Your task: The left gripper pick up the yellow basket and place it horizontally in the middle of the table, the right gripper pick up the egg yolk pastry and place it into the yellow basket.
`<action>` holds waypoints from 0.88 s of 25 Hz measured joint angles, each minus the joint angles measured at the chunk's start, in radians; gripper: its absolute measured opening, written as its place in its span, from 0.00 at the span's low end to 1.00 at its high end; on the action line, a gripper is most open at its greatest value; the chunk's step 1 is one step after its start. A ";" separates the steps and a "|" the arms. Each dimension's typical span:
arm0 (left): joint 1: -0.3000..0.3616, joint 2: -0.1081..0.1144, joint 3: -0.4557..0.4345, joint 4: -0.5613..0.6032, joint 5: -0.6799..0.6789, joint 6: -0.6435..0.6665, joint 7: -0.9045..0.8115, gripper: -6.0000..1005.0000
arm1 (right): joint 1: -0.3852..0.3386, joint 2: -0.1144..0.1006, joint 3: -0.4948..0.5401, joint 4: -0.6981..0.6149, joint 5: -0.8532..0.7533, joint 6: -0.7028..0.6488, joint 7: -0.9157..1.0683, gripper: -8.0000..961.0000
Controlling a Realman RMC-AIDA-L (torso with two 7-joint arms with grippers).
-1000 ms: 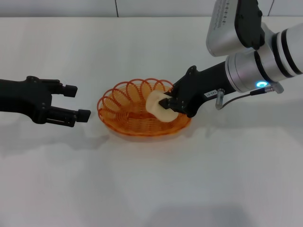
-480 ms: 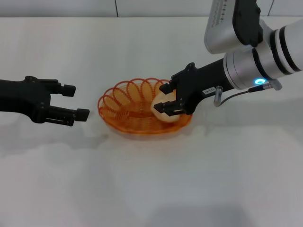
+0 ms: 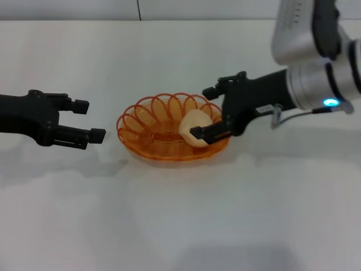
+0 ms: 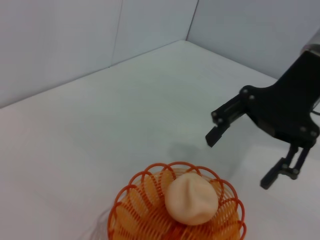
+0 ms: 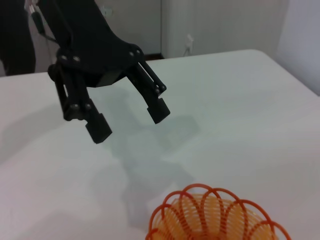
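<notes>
Both jaws of the right gripper [image 3: 210, 113] stand spread wide and grip nothing; one finger reaches over the far rim of the yellow basket [image 3: 148, 134], the other hovers above the near right rim, crossing in front of the egg yolk pastry [image 3: 193, 128] in the head view. Whether that lower finger touches the pastry cannot be told from the head view. The pastry lies inside the basket, on its right side, between the two spread fingers in the head view and free of them in the left wrist view [image 4: 192, 198]. The left gripper [image 3: 89, 119] hovers apart from the basket on its left, jaws also wide open and empty. The basket rests flat near the middle of the white table [image 3: 180, 214]. Pale grey wall panels stand behind the table's far edge.
</notes>
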State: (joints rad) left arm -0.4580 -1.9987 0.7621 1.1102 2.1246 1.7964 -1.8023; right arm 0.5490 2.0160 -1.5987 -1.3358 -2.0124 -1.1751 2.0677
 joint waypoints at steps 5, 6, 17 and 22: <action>0.010 0.000 -0.025 0.000 0.000 0.000 0.027 0.88 | -0.110 -0.002 0.032 -0.064 0.078 -0.050 -0.092 0.91; 0.011 0.000 -0.028 0.000 -0.001 0.000 0.032 0.88 | -0.129 -0.002 0.048 -0.067 0.104 -0.064 -0.111 0.91; 0.075 0.005 -0.040 -0.003 -0.063 0.008 0.081 0.88 | -0.288 -0.008 0.185 -0.058 0.290 -0.217 -0.303 0.91; 0.082 0.001 -0.040 -0.005 -0.079 0.015 0.118 0.88 | -0.301 -0.010 0.186 -0.057 0.298 -0.236 -0.321 0.91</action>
State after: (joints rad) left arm -0.3760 -1.9979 0.7225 1.1052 2.0460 1.8119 -1.6840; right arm 0.2484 2.0065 -1.4125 -1.3932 -1.7146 -1.4113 1.7467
